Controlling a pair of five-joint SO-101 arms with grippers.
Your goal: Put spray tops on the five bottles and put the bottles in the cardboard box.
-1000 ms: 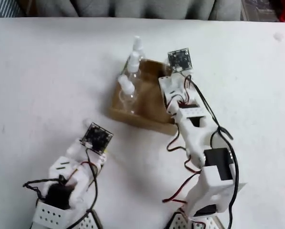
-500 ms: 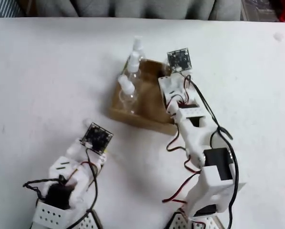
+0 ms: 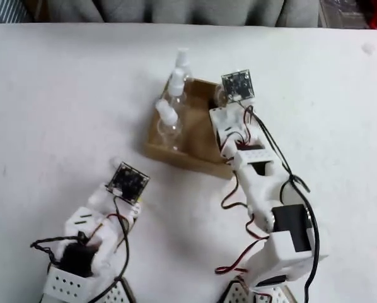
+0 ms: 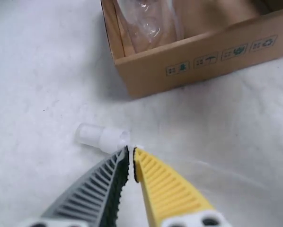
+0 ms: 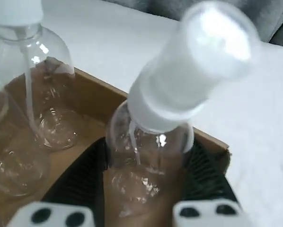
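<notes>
The cardboard box (image 3: 198, 148) lies mid-table. Three clear bottles with white spray tops (image 3: 176, 82) stand along its left side, also seen as bottles (image 5: 35, 90) in the right wrist view. My right gripper (image 5: 148, 158) is shut on a fourth capped bottle (image 5: 153, 142), held upright over the box's far right corner (image 3: 219, 95). At the near left, my left gripper (image 4: 131, 152) is shut, its tips pinching the tube end of a loose spray top (image 4: 100, 135) lying on the table (image 3: 115, 163).
The white table (image 3: 62, 95) is bare to the left of and beyond the box. The box's near wall (image 4: 203, 56) stands just beyond the loose spray top. The right arm's cables (image 3: 283, 170) hang beside the box.
The right arm has drawn back slightly toward the near side with its bottle. The left arm and the loose spray top have stayed still.
</notes>
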